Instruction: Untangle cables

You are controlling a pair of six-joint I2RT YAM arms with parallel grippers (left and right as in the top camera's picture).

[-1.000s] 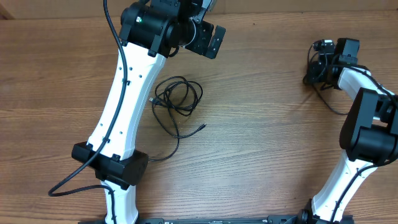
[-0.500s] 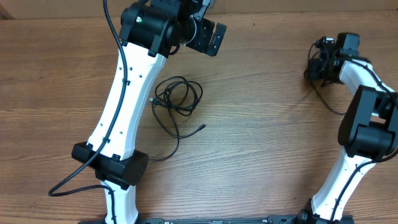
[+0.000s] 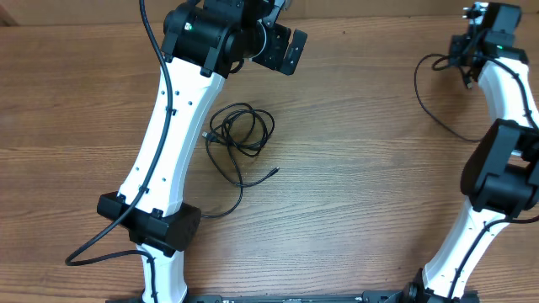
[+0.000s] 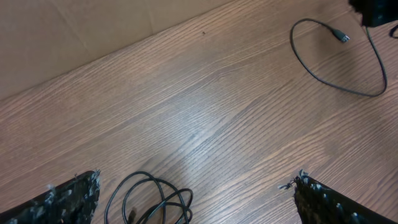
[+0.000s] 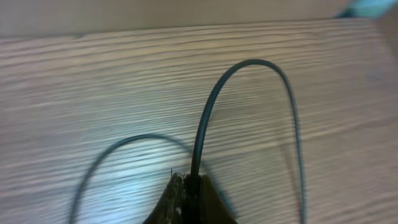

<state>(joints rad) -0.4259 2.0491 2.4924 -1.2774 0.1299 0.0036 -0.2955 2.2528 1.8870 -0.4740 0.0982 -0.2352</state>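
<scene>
**Gripping one cable at the far right**

We see our right gripper [image 5: 191, 182] clenched on a thin black cable [image 5: 252, 61] that arcs from its fingertips over the wooden table [image 3: 362, 185]. Our left gripper [image 4: 196, 180] hangs released above the far edge, jaws wide. The coiled cable [image 3: 240, 133] lies on the wood beside our left arm, untouched.

White arms [image 3: 164, 126] with black joints [image 3: 150, 222] and wires [image 3: 143, 17].
</scene>
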